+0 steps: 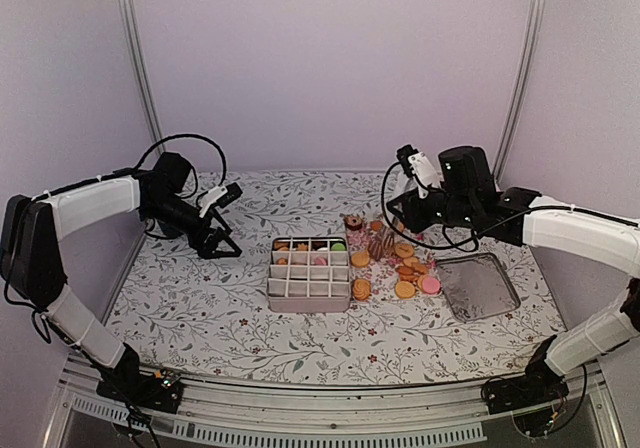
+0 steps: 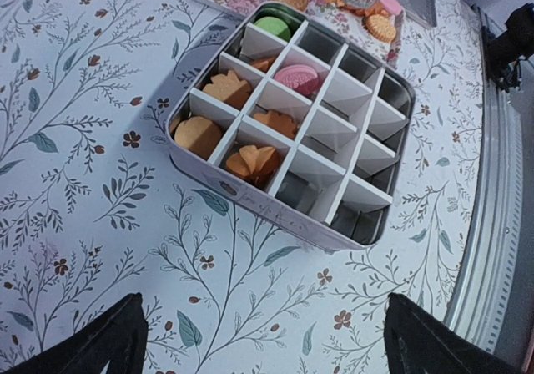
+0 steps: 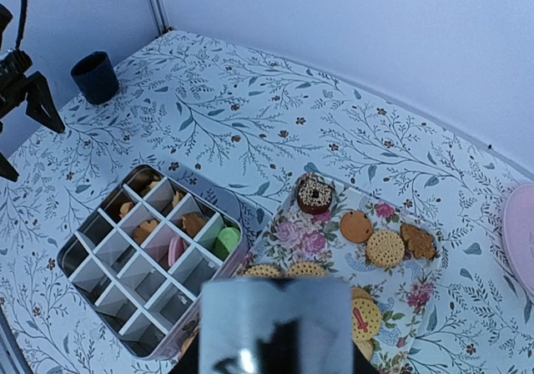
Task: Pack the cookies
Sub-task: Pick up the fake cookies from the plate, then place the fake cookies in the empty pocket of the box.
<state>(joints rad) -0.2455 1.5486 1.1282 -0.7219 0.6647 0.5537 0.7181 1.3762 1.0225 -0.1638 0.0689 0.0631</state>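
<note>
- Cookies (image 3: 385, 247): most lay loose on the floral tray (image 3: 294, 239), which sat just beside the divided tin (image 2: 275, 217) on its right. They were flat tan discs, some overlapping, with a dark ringed cookie (image 3: 315, 193) at the tray's far corner.
- Already packed: a green cookie (image 2: 273, 26), a pink cookie (image 2: 296, 78) and several tan ones filled compartments along one side of the tin. The other compartments stood unfilled.
- Left claw (image 2: 271, 341): your fingers were spread to their full width and held nothing. The claw hovered over the table (image 2: 75, 98) near the tin, well apart from the tray.
- Right claw (image 1: 398, 220): it hung over the tray. A shiny metallic surface (image 3: 275, 324) blocked the bottom of its wrist view, but the fingers stood only partly open, most likely closed on an object.
- Handling, as a judgement: each cookie looked light, thin and stiff, probably brittle at the edge, and likely to slide on the tray. You were best placed to take one across its width, fingertips on opposite edges, with a gentle squeeze. A cookie resting on another offered a raised edge.
- Tin lid (image 1: 478, 286): it lay on the table to the right of the tray.
</note>
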